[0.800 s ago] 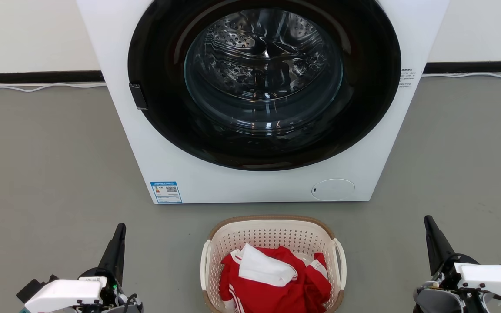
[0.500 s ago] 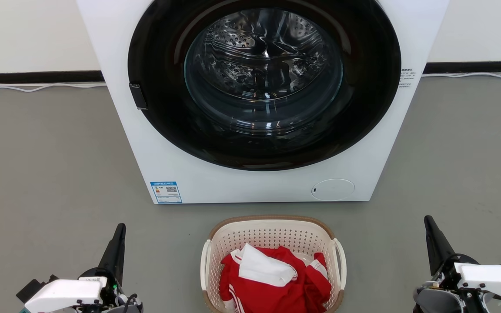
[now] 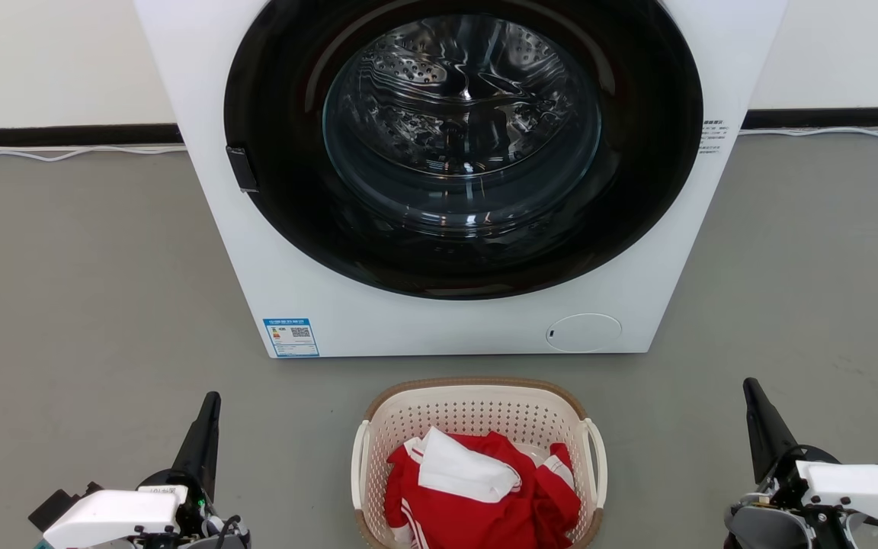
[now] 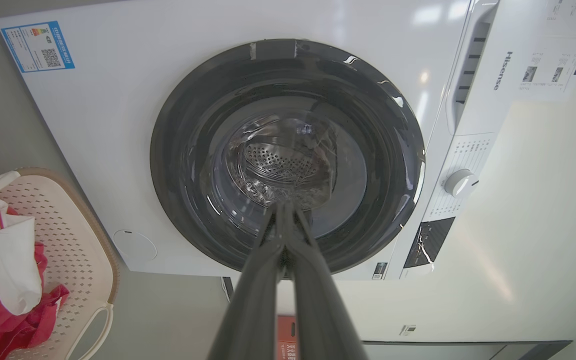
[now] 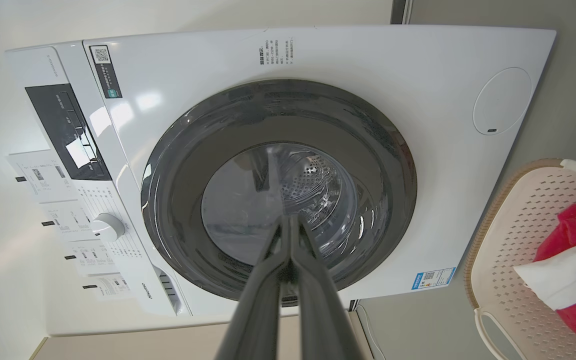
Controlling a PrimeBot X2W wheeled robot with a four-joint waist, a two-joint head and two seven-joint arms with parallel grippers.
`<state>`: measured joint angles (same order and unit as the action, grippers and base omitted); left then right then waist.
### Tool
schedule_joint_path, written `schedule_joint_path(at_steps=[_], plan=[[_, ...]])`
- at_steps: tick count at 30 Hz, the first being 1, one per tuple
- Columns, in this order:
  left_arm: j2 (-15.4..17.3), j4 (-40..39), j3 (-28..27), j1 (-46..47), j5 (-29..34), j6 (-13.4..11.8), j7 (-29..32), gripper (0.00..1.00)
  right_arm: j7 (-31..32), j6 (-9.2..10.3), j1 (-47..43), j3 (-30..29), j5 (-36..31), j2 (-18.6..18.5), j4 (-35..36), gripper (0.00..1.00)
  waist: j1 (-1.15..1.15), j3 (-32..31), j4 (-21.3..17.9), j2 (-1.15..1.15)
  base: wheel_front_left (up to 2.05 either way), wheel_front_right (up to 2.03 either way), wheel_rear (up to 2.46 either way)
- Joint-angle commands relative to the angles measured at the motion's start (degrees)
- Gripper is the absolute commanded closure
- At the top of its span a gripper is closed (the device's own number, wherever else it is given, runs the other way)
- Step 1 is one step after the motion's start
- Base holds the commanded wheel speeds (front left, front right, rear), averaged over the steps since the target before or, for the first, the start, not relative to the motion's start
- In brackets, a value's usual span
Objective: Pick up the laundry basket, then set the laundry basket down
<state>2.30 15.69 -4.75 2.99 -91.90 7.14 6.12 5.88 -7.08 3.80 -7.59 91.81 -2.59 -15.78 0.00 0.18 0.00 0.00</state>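
So, laundry basket (image 3: 477,412) sits on the floor (image 3: 104,305), bottom centre, just below the washer (image 3: 439,328). Left claw (image 3: 210,408) lower left, right claw (image 3: 753,396) lower right, both pressed together, empty, well apart from it (about equally far). Its loop handles (image 3: 358,457) face one claw each; long axis probably runs across the frame, bottom edge crops it.

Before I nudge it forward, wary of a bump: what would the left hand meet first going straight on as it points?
Probably the round dark glass door of the white front-loading washer: the left hand, shut, aims at its middle, though depth is unclear.
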Motion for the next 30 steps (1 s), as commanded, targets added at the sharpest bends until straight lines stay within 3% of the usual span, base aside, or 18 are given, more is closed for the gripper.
schedule_joint_path(at_steps=[1, 30], plan=[[0.57, -1.66, -1.75, 3.19, -0.29, 0.35, 0.35, 1.00, 0.59, -0.41, 2.38, 1.09, 0.38, -0.29, 1.76, 1.00, 0.00, 0.00, 0.00, 0.00, 0.00, 0.00, 0.00], [0.57, -1.66, -1.75, 3.19, -0.29, 0.35, 0.35, 1.00, 0.59, -0.41, 2.38, 1.09, 0.38, -0.29, 1.76, 1.00, 0.00, 0.00, 0.00, 0.00, 0.00, 0.00, 0.00]])
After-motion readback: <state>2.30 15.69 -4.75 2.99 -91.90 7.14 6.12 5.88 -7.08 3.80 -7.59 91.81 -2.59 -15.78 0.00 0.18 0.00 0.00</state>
